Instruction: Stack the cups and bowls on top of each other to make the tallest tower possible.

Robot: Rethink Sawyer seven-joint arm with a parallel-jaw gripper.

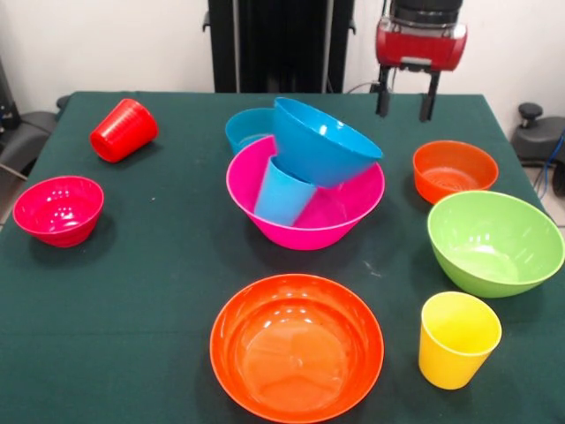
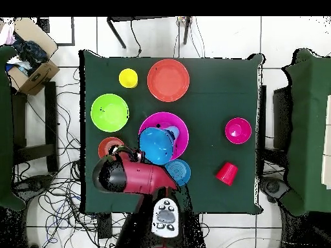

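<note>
Currently we note the gripper [image 1: 405, 107] at upper right, fingers apart and empty, while the large blue bowl [image 1: 325, 141] leans tilted on the light blue cup [image 1: 282, 192] inside the pink bowl [image 1: 305, 221].

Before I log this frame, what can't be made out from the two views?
- Small blue plastic bowl: front view, mostly hidden behind the tilted large blue plastic bowl.
- Small orange plastic bowl: overhead view, partly covered by the red arm.
- Hand: overhead view, under the arm.
- Light blue plastic cup: overhead view, only a sliver shows.
</note>
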